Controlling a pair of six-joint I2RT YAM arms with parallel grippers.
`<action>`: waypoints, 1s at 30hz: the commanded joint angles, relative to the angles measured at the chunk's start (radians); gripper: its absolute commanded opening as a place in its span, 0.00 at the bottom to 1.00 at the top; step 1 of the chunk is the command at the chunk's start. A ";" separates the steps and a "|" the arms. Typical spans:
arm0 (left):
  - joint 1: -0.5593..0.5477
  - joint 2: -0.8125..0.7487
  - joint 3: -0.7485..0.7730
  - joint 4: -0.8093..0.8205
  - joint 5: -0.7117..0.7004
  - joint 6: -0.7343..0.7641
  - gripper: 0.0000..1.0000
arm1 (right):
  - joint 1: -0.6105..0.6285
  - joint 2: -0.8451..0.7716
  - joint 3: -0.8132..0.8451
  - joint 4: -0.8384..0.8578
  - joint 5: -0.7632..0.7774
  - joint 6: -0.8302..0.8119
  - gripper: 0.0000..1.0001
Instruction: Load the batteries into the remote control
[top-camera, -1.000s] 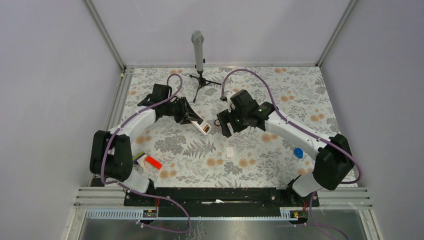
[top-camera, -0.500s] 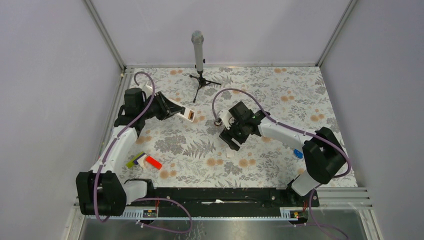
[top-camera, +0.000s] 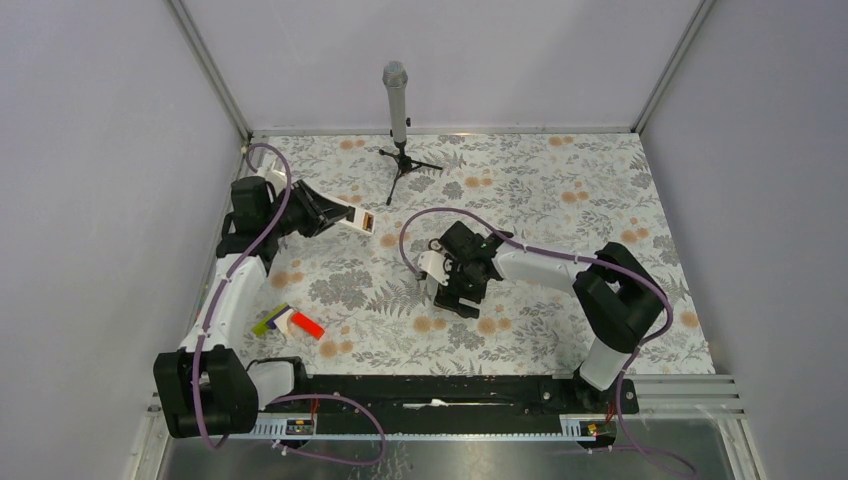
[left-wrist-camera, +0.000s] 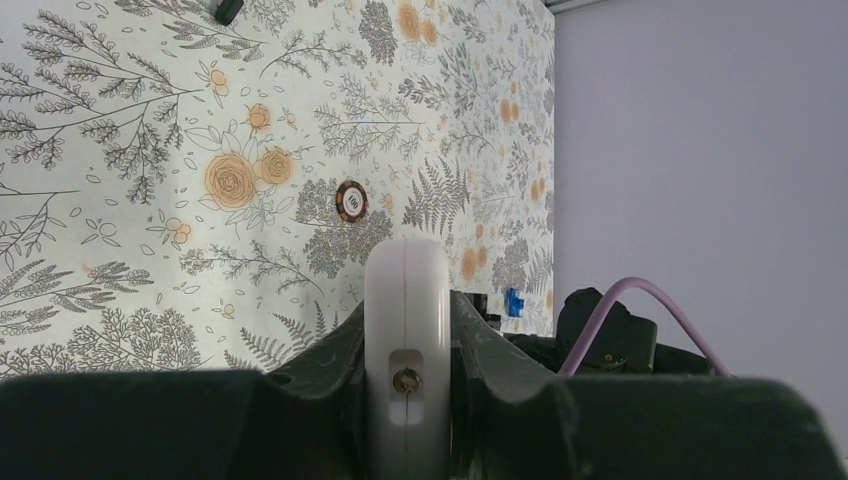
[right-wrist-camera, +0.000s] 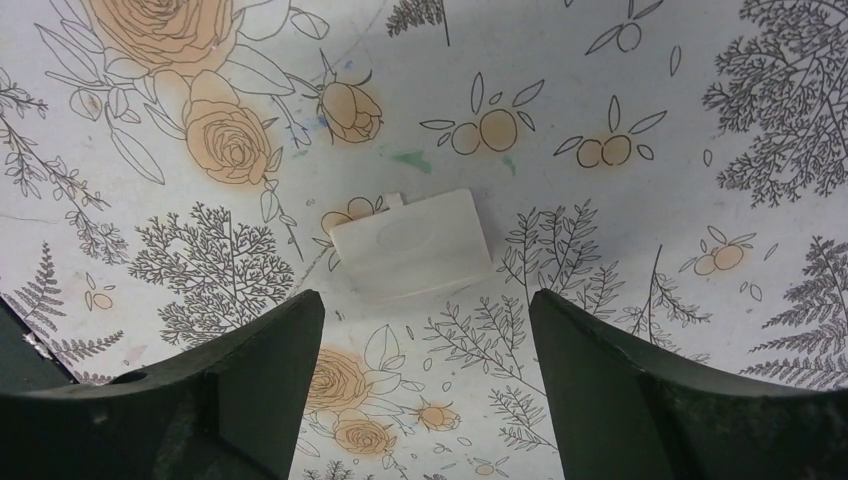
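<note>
My left gripper (top-camera: 338, 215) is shut on the white remote control (top-camera: 361, 221) and holds it above the table at the far left. In the left wrist view the remote (left-wrist-camera: 404, 270) stands edge-on between the fingers of that gripper (left-wrist-camera: 407, 308). A copper-orange patch shows at the remote's free end in the top view. No loose batteries are in view. My right gripper (top-camera: 455, 292) is open, pointing down at mid-table. In the right wrist view, a small white flat cover (right-wrist-camera: 410, 243) lies on the cloth just beyond this gripper (right-wrist-camera: 422, 302).
A microphone on a stand (top-camera: 397, 100) is at the back centre. A red-and-white block with a yellow-green piece (top-camera: 291, 322) lies near left. A small dark ring (left-wrist-camera: 351, 200) and a blue piece (left-wrist-camera: 513, 300) lie on the floral cloth (top-camera: 560, 180).
My left arm has drawn back to the far left with the remote. My right gripper has moved toward the near edge, down over the white cover.
</note>
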 joint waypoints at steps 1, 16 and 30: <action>0.020 -0.012 0.010 0.090 0.041 -0.019 0.00 | 0.016 0.013 0.019 -0.001 0.004 -0.042 0.82; 0.045 -0.001 -0.002 0.110 0.070 -0.027 0.00 | 0.066 0.037 -0.044 0.081 0.121 -0.060 0.51; -0.045 -0.009 -0.090 0.156 0.036 -0.034 0.00 | 0.008 -0.078 -0.030 0.100 0.054 0.050 0.45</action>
